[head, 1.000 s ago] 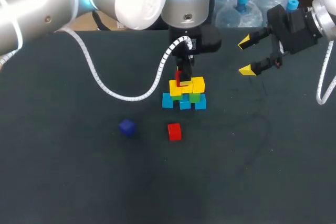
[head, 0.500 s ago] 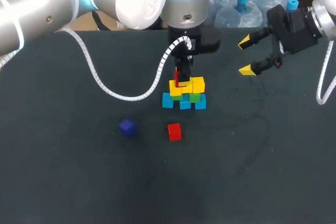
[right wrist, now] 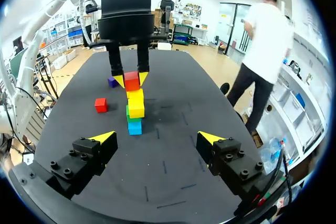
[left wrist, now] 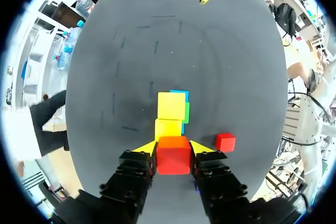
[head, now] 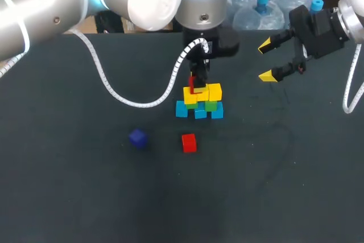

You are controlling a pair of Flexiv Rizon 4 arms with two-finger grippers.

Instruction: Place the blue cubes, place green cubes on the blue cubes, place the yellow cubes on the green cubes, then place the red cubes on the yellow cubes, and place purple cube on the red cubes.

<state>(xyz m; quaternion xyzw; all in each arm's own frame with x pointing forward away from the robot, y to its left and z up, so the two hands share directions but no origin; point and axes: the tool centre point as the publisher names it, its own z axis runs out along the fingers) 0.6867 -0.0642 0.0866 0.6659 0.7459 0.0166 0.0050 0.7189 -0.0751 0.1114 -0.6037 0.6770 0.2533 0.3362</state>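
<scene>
Left claw (left wrist: 173, 148): clenched on a small red plastic cube (left wrist: 173, 157), with one yellow-tipped finger on each side, a grip that in our judgement lets us lower it squarely.
Held cube's place: over the seam between the left and middle yellow cubes of the stack. We cannot tell whether it already rests there.
Stack: light blue cubes (head: 200, 112) stand on the dark worktop (head: 284, 186), with green cubes (head: 211, 106) on them and yellow cubes (head: 214, 91) on top. That is the order the task asks for, so we judge the red layer to be the step in hand.
Loose red cube (head: 189, 143): lies on the worktop near the stack's front but apart from it. We take it to be the next piece for the red layer.
Dark purple-blue cube (head: 137, 138): lies on the worktop near the loose red cube, well apart from the stack. We judge it to be the cap piece, due last.
Right claw (head: 265, 61): released, its fingers spread wide and holding nothing. It hangs above the worktop well to the stack's right, we think to stay out of our left arm's way.
Containers: none shows. Every cube sits bare on the worktop or on other cubes.
</scene>
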